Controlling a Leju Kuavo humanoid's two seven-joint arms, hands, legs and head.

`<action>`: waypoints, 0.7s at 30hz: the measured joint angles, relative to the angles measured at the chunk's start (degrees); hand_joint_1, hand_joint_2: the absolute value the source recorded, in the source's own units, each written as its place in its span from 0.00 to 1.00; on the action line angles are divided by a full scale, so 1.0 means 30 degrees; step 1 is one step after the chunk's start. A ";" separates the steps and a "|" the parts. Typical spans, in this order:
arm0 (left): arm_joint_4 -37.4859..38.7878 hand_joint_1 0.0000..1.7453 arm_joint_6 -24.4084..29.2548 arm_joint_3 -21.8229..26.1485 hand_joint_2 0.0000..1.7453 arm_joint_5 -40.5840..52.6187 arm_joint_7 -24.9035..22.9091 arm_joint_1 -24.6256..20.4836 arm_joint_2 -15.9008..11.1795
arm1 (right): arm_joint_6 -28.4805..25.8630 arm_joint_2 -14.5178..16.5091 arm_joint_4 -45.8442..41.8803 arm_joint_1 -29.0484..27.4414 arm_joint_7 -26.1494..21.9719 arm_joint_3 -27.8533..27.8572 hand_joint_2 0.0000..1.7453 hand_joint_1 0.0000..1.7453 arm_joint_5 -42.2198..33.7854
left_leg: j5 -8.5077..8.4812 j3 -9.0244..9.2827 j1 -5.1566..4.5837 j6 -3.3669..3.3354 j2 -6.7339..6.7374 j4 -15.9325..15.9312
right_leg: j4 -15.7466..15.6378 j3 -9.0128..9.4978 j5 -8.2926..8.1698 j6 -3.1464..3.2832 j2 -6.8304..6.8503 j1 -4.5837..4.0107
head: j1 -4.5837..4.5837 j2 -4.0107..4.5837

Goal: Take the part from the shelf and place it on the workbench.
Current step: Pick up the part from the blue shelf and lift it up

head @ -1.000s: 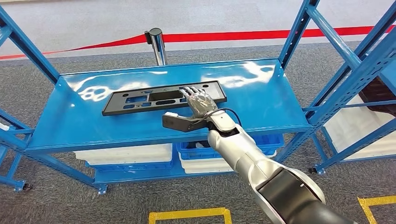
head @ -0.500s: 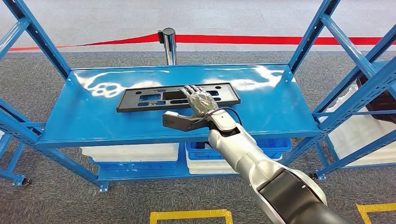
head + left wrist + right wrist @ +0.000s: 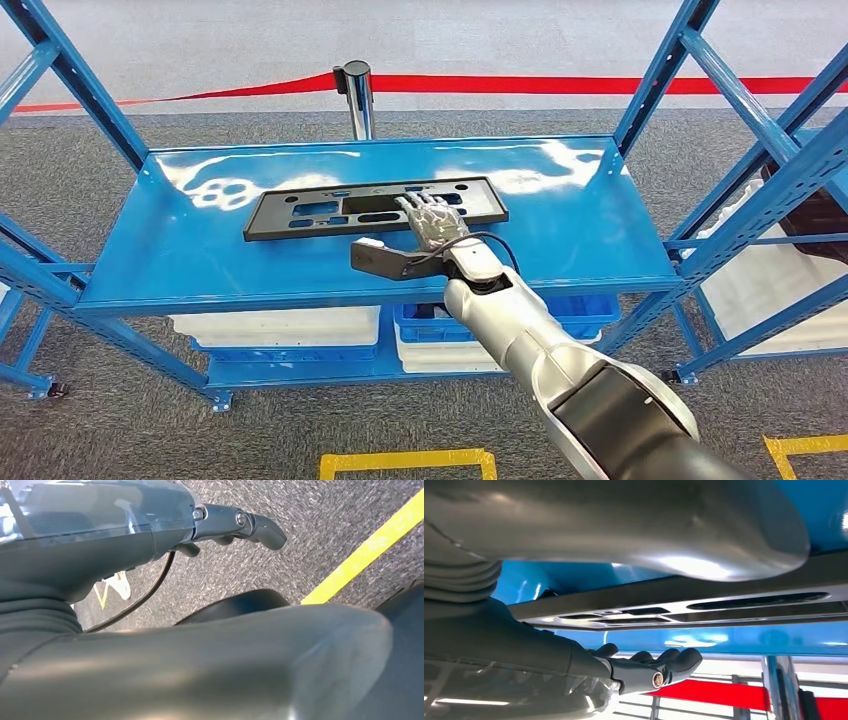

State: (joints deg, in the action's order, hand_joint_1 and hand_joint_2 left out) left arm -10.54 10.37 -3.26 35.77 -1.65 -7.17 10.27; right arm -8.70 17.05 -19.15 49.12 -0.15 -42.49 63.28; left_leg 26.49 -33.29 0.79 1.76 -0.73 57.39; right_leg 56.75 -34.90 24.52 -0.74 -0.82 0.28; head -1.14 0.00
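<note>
Black perforated part [image 3: 375, 207] lying flat on blue shelf [image 3: 560, 235]. Right hand [image 3: 430, 218] extended over the part's near edge, fingers spread, grasping nothing. Left hand [image 3: 235, 525] beside the body above grey floor [image 3: 310, 540], open and empty.

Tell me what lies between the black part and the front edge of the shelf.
In the head view, the right hand reaches over that strip onto the black part; elsewhere it is bare blue shelf.
</note>
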 joint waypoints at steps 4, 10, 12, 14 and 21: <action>-0.0003 0.00 -0.0049 0.0027 0.00 0.0095 0.0020 0.0001 0.0000 | -0.0142 0.0000 0.0045 -0.0117 -0.0146 0.0000 0.00 0.00 -0.0301 | -0.0005 0.0006 0.0013 0.0006 0.0004 -0.0001 | 0.0006 0.0003 -0.0001 0.0001 -0.0003 -0.0026 | 0.0000 0.0000; 0.0000 0.00 -0.0053 0.0045 0.00 0.0264 0.0022 0.0005 0.0000 | -0.0499 0.0000 0.0045 -0.0237 -0.0738 0.0022 0.00 0.00 -0.0788 | -0.0010 0.0009 0.0028 -0.0001 0.0005 -0.0001 | 0.0006 0.0009 -0.0003 0.0001 -0.0002 -0.0034 | 0.0000 0.0000; 0.0000 0.00 -0.0053 0.0077 0.00 0.0357 0.0018 0.0007 0.0000 | -0.0979 0.0000 0.0045 -0.0263 -0.1030 0.0066 0.00 0.00 -0.1027 | -0.0012 0.0009 0.0027 -0.0004 0.0004 -0.0001 | 0.0006 0.0011 -0.0004 0.0000 -0.0002 -0.0025 | 0.0000 0.0000; 0.0000 0.00 -0.0055 0.0144 0.00 0.0439 0.0018 0.0008 0.0000 | -0.1588 0.0004 0.0045 -0.0274 -0.1221 0.0159 0.00 0.00 -0.1219 | -0.0012 0.0008 0.0027 -0.0005 0.0004 0.0000 | 0.0006 0.0011 -0.0004 0.0000 -0.0001 -0.0018 | 0.0000 0.0000; 0.0000 0.00 -0.0162 0.0310 0.00 0.0566 -0.0024 0.0006 0.0000 | -0.2249 0.0135 0.0042 -0.0246 -0.1441 0.0473 0.00 0.00 -0.1459 | 0.0016 -0.0007 -0.0073 -0.0149 0.0006 0.0052 | -0.0094 0.0043 -0.0061 -0.0151 0.0002 0.0084 | 0.0020 0.0000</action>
State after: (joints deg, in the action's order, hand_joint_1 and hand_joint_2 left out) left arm -10.54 9.88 -2.33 37.47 -1.72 -7.15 10.27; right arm -15.45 17.45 -19.03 48.38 -4.48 -41.07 58.90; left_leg 26.54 -33.31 0.57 1.31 -0.71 57.54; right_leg 56.47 -34.77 24.34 -1.19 -0.81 0.53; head -1.08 0.00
